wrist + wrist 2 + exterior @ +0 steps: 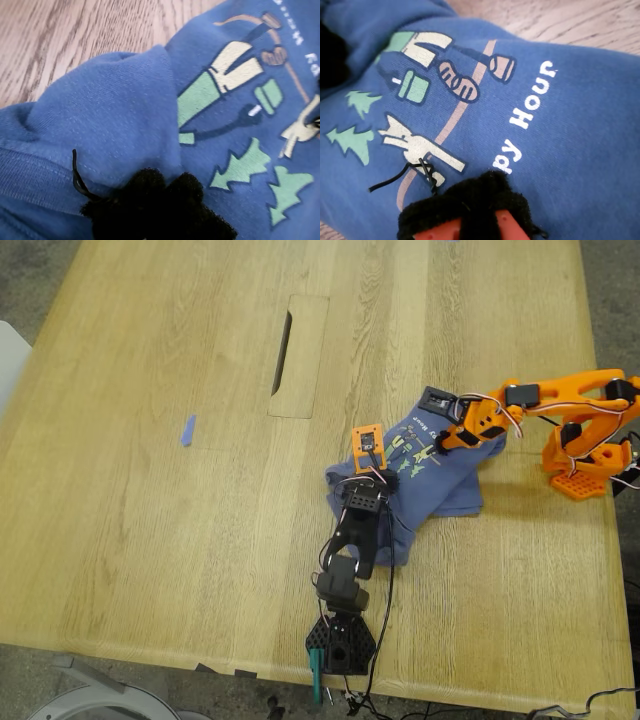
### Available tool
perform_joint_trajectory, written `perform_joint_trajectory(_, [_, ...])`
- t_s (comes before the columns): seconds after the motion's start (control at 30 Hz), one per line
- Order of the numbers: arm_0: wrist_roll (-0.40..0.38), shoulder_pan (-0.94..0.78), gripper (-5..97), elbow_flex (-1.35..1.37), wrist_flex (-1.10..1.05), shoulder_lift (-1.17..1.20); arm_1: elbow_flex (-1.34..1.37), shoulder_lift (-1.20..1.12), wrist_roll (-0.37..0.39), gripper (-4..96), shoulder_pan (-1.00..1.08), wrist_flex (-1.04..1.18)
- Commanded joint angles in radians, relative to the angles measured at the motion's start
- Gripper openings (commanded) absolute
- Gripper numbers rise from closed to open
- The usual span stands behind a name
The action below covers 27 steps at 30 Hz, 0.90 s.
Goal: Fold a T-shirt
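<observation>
Blue cotton fills both wrist views: the T-shirt (pixel 420 475) lies bunched right of centre in the exterior view, on the wooden tabletop (pixel 150 490). My first tool (pixel 160 207) presses black padded tips into a raised fold beside the green-and-cream print (pixel 235 100); how far it is open I cannot tell, nor whether it has cloth pinched. My second tool (pixel 465 210) sits on the shirt just below the white lettering (pixel 527 112), and its opening is equally unreadable. Over in the exterior view, the black arm (pixel 350 560) reaches up from the lower edge across the shirt's near side, while the orange arm (pixel 560 405) comes in from the right. Away to the left lies a small blue scrap (pixel 187 430); a dark slot (pixel 283 352) cuts the tabletop at upper centre.
</observation>
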Motion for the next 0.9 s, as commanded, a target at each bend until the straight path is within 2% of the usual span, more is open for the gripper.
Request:
perform_joint_trajectory(0.0, [-0.002,-0.067,0,-0.012,-0.103,-0.044,0.097,0.098,0.006,0.0,0.023,-0.017])
perform_joint_trajectory(0.37, [0.028,-0.334,0,-0.094,-0.179,-0.161,0.397,0.503,0.003,0.0,0.156,0.149])
perform_joint_trajectory(0.63, [0.037,-0.502,0,-0.106,-0.183,-0.187,0.474,0.742,0.000,0.0,0.242,0.319])
perform_joint_trajectory(0.87, [0.032,-0.520,0,-0.103,-0.107,-0.098,0.437,0.854,-0.005,0.0,0.311,0.453])
